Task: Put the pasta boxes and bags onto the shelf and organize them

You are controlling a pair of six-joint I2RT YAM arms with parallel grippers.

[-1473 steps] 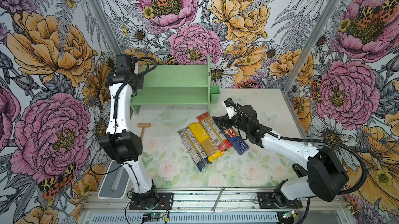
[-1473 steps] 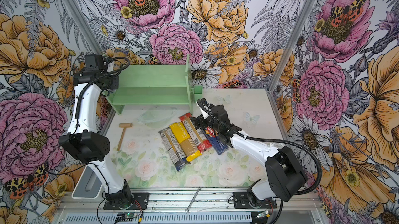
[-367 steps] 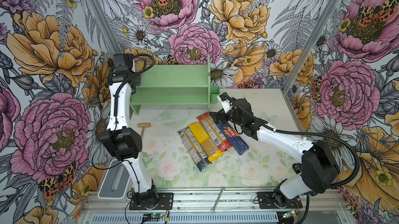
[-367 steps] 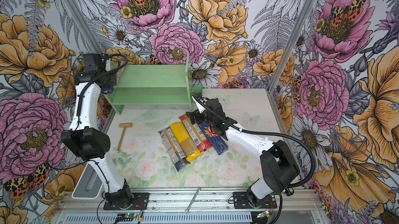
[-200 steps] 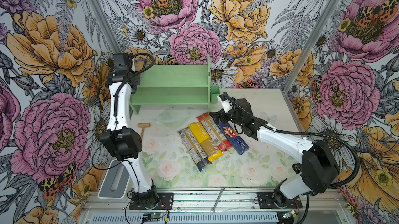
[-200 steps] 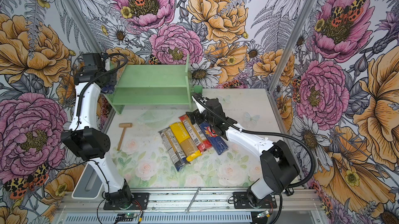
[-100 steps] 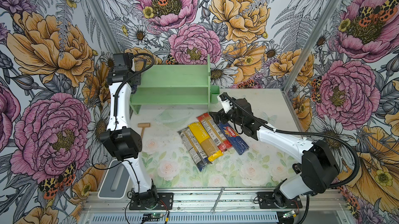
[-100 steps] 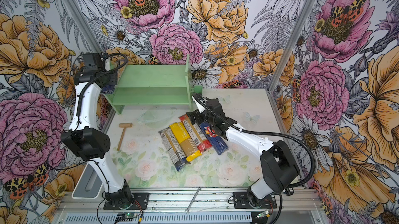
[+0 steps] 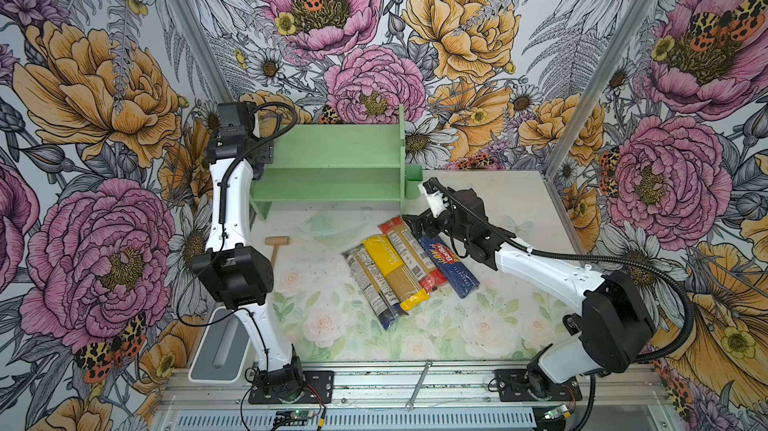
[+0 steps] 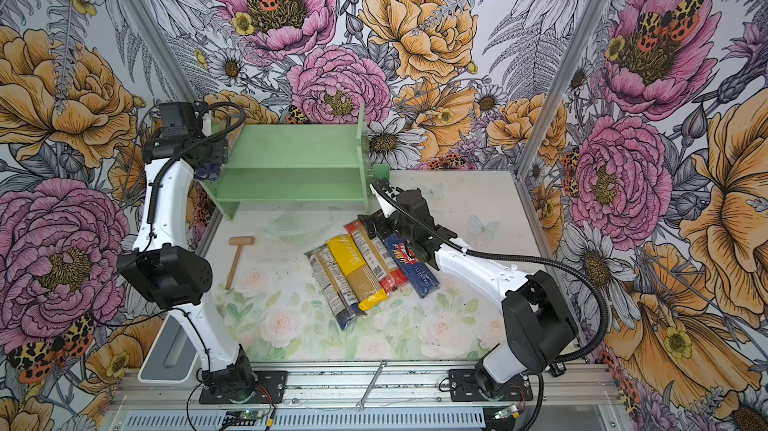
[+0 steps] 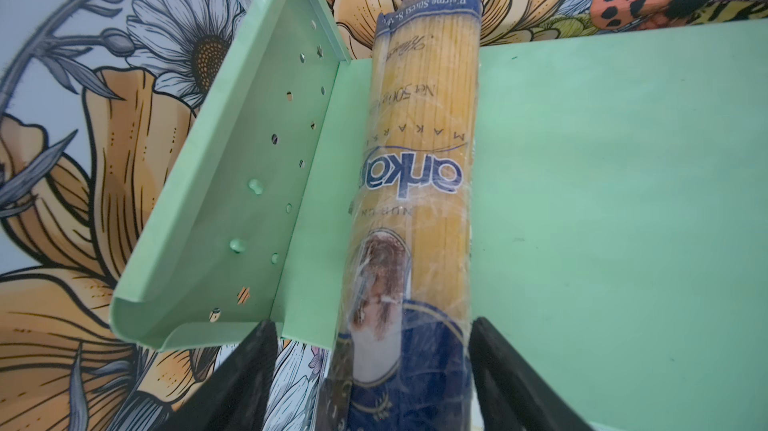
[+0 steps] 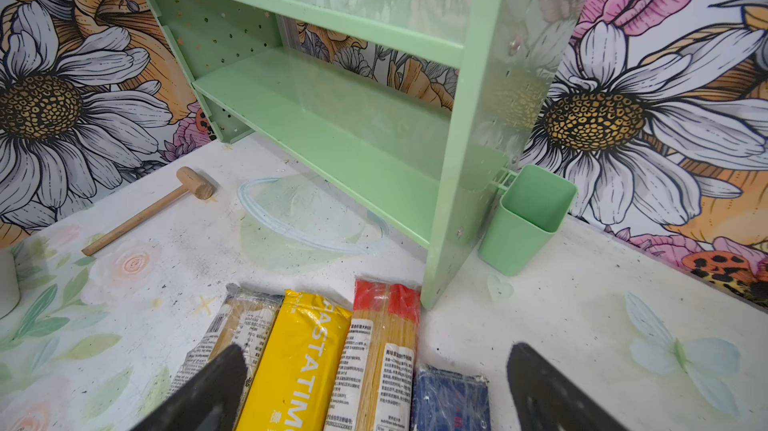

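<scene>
Trouble may come first from the shelf (image 9: 332, 146): its top tier looks less deep than a pack is long, so the clear bag with dark blue end (image 11: 419, 167), lying there along the perforated side panel (image 11: 249, 159), sticks out past both edges. The left gripper (image 11: 372, 325) holds nothing, its jaws parted on either side of the blue end. One finger is very close to the film, so I judge a careless pull-back could drag the bag down. The right gripper (image 12: 376, 350) hangs spread and empty over four packs (image 9: 399, 267) on the table (image 9: 498, 200). The round shape before the lower tier is only printed on the table top, not in the way; a wooden mallet (image 9: 276, 244) lies aside.
</scene>
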